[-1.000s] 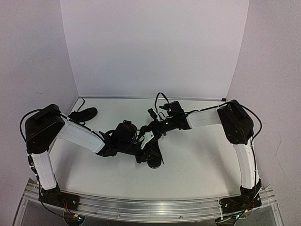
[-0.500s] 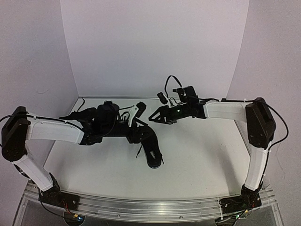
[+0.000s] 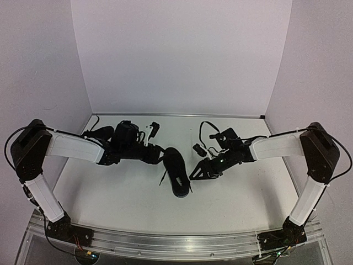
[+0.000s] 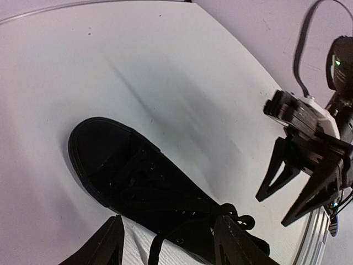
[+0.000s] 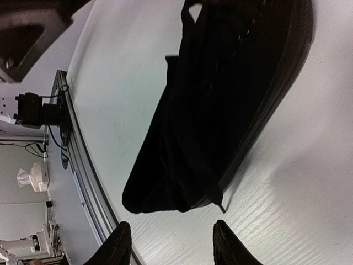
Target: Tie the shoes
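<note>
Both arms have drawn apart from the middle shoe [image 3: 176,172]; the right gripper [image 3: 199,172] is now low beside it, half open and empty. The left gripper [image 4: 168,232] hovers at its toe end, also half open, holding nothing. The second shoe [image 3: 100,132] lies far left. Laces look loose; closing on canvas instead could drag the shoe. No container is visible.
</note>
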`<state>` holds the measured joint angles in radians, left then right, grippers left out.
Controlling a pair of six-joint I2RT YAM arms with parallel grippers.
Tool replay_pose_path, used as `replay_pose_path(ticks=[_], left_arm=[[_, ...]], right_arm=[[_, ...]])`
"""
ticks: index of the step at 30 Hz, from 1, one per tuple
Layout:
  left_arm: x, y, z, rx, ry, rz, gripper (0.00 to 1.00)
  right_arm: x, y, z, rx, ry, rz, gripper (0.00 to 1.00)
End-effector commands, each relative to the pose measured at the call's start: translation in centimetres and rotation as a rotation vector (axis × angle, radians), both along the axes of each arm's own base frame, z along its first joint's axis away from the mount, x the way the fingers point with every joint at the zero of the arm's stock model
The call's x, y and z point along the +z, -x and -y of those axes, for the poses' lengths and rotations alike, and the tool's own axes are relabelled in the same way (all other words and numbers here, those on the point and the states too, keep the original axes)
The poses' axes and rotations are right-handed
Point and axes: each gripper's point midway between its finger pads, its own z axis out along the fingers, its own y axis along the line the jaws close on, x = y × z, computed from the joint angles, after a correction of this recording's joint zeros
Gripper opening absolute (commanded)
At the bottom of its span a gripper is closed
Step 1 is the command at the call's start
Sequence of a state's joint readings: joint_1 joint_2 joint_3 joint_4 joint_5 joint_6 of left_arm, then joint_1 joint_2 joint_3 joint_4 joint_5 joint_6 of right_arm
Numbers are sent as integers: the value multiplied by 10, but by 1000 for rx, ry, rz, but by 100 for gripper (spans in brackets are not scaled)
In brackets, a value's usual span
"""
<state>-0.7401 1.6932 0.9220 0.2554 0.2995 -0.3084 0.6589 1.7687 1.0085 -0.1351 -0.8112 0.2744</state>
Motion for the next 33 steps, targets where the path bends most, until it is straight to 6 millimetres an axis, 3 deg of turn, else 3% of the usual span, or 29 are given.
replay_pose_path(ticks=[1, 4, 13, 24, 28, 33], left_arm=[[17, -13, 12, 5, 69, -19, 58], [13, -18, 13, 14, 67, -29, 58], [-1, -28, 15, 29, 50, -66, 57], [-9, -29, 15, 30, 32, -71, 57], [-10, -30, 16, 28, 29, -75, 57], [-10, -35, 14, 51, 34, -84, 57]], right_arm=[[3, 0, -9, 22, -23, 47, 46], [-10, -1, -10, 21, -3, 34, 46], [-21, -4, -24, 42, -14, 20, 43], [-13, -6, -28, 45, -33, 33, 18], [-10, -7, -28, 43, -35, 37, 1], [-5, -9, -23, 16, -17, 65, 0]])
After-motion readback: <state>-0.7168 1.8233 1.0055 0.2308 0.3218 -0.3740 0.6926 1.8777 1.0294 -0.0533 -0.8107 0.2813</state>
